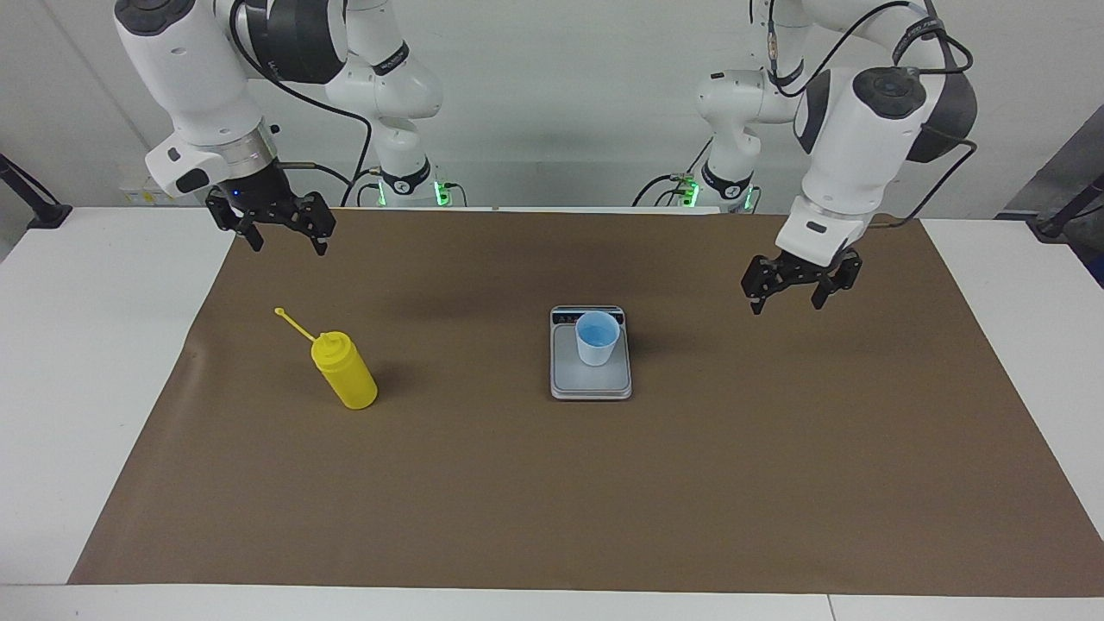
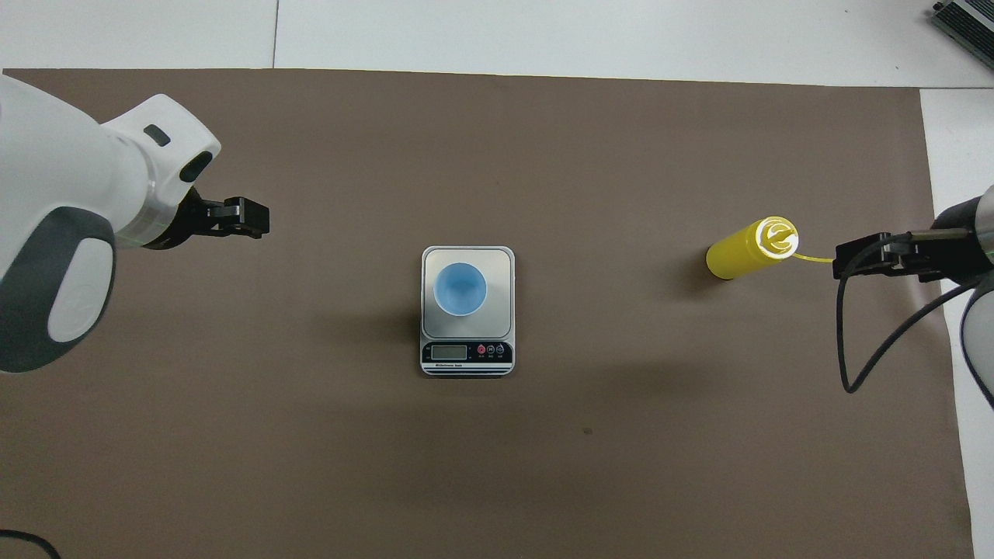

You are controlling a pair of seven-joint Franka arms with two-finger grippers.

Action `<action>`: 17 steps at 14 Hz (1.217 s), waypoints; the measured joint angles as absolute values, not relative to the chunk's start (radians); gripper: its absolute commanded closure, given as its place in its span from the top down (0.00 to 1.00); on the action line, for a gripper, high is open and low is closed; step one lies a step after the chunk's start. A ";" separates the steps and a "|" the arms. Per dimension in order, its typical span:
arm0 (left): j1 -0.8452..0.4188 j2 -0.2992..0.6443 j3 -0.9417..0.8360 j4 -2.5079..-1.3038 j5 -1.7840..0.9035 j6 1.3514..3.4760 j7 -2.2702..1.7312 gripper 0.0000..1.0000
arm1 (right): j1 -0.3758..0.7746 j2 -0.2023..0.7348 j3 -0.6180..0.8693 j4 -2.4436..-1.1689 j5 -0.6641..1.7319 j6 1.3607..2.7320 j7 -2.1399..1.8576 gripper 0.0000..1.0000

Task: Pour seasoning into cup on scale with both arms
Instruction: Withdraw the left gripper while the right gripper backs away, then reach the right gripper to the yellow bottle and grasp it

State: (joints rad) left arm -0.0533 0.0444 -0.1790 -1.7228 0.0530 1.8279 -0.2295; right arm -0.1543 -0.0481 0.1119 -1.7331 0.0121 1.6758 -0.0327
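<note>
Seasoning bottle (image 1: 345,373): yellow plastic, smooth, with a soft sheen on its nozzle top.
Cup (image 1: 597,337): pale blue translucent plastic, smooth, on the scale.
Scale (image 1: 591,382): silver-grey platform, brushed satin look; glossy dark display strip.
Brown sheet (image 1: 552,483) under the scale: paper-like, matt, faintly creased.
Counter (image 1: 86,362) around that sheet: white, smooth.
My arms' shells: white glossy plastic; my left hand (image 1: 800,291) and right hand (image 1: 278,231): matt black.

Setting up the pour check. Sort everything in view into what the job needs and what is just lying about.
Needed: yellow seasoning bottle, blue cup standing on the scale, left gripper and right gripper, both open and empty.

Lying about: brown mat only.
</note>
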 measured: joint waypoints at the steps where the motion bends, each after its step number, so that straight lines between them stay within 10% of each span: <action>1: -0.032 0.027 -0.179 -1.723 0.039 1.804 -0.191 1.00 | -0.181 -0.067 0.111 -1.780 0.057 1.721 -0.117 1.00; 8: 0.077 -0.035 -0.171 -1.679 0.011 1.631 -0.017 1.00 | -0.333 -0.179 0.098 -2.118 0.272 2.026 -0.612 1.00; 17: 0.123 -0.041 -0.185 -1.672 -0.006 1.606 0.047 1.00 | -0.478 -0.096 0.093 -2.293 0.725 2.205 -1.437 1.00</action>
